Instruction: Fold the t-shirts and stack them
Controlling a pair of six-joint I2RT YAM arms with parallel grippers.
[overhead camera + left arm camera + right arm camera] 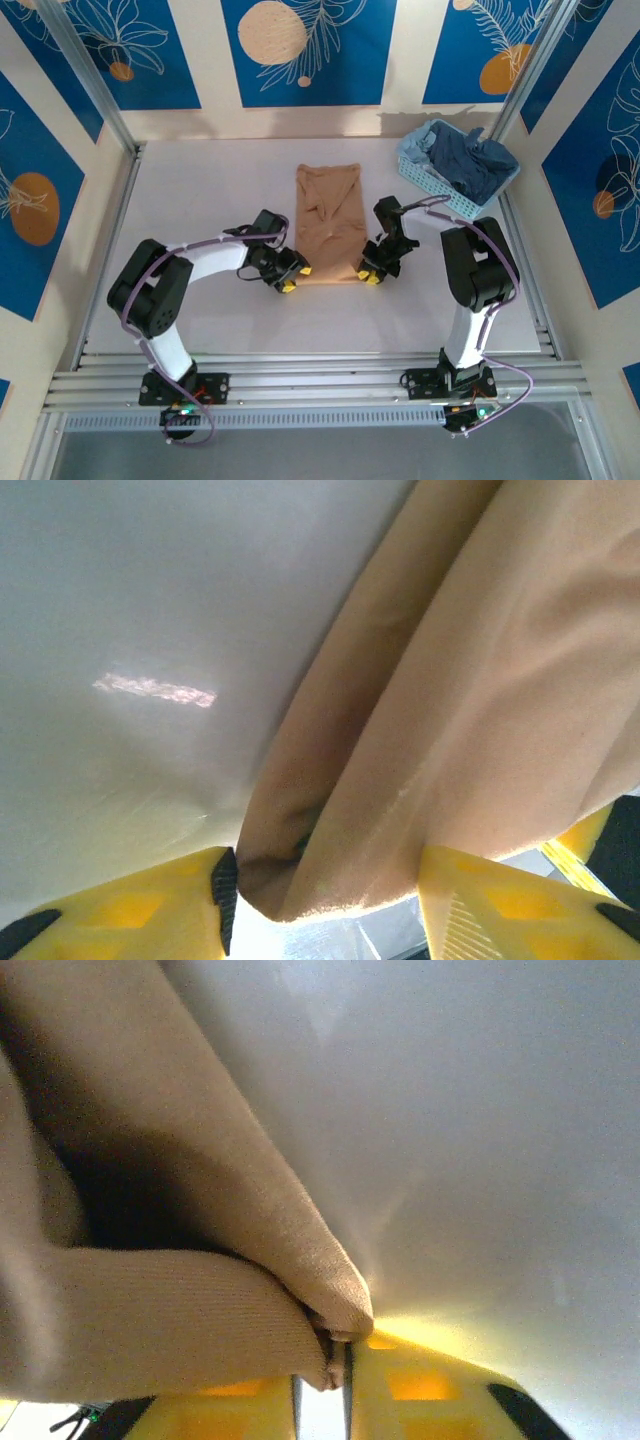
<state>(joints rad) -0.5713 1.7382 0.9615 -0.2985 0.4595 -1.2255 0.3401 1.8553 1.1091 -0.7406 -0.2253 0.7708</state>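
Observation:
A tan-orange t-shirt [328,215] lies plain side up, folded into a long strip in the middle of the table. My left gripper [290,280] sits at its near left corner. In the left wrist view the yellow fingers [150,915] stand apart with the thick folded corner [330,850] of the cloth between them, so this gripper [325,900] is open. My right gripper [372,272] is at the near right corner. In the right wrist view it [330,1370] is shut on a pinch of the tan cloth [150,1330]. A dusty blue t-shirt [475,165] lies bunched in the basket.
The light-blue lattice basket [425,172] stands at the back right corner of the white table [200,200]. Metal frame posts and rails run along the table's sides and front edge. Both arms reach inward from the near edge.

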